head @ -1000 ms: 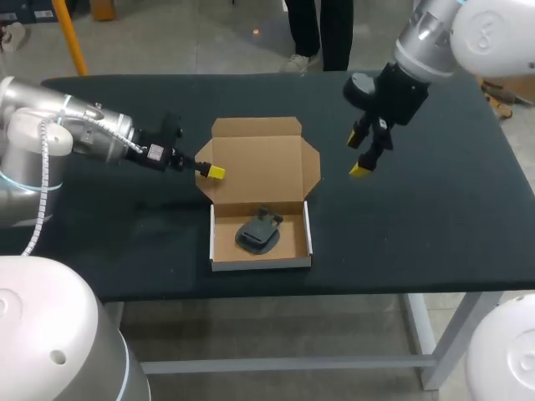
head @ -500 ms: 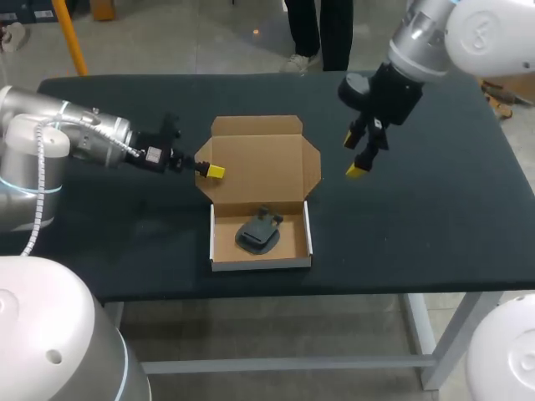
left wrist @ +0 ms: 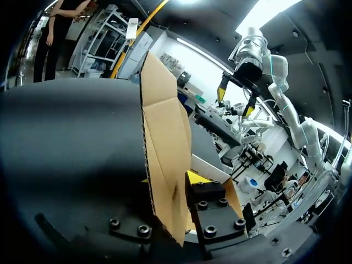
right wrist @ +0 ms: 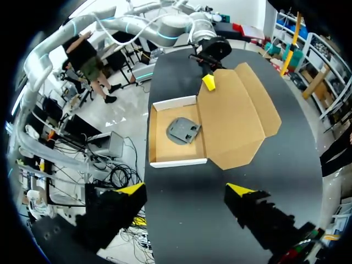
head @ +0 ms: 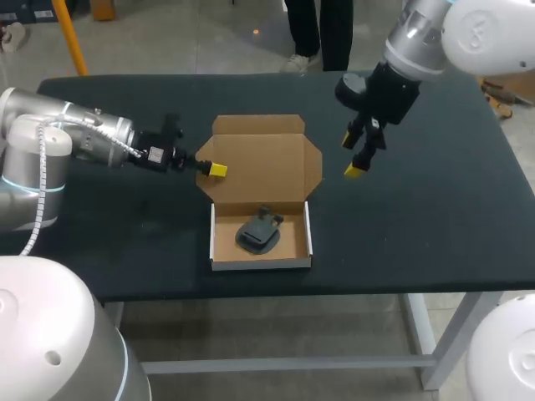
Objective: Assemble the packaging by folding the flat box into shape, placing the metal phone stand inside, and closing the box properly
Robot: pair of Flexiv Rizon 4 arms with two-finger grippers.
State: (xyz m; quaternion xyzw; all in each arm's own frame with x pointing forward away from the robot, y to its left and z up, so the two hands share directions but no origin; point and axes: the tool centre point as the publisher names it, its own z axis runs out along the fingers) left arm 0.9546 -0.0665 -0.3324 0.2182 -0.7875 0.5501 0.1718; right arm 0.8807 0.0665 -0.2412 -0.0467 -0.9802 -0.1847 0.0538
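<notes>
The brown cardboard box lies open, its white-edged tray [head: 261, 264] near the front edge and its lid [head: 259, 163] tilted up behind it. The dark metal phone stand [head: 257, 233] rests inside the tray. My left gripper [head: 213, 170] is at the lid's left side flap [left wrist: 165, 137]. That flap stands between its fingers, and one yellow tip [left wrist: 201, 179] sits a little off the cardboard. My right gripper [head: 353, 156] hangs wide open above the table, just right of the lid. From its wrist view the tray [right wrist: 179, 163], stand [right wrist: 183, 130] and lid [right wrist: 236, 118] lie ahead of it.
The black table [head: 435, 217] stretches bare to the right of the box and along its left front. The tray sits close to the table's front edge.
The left gripper's fingers have drawn closer together around the lid's side flap. My right gripper has drifted slightly left, toward the lid.
</notes>
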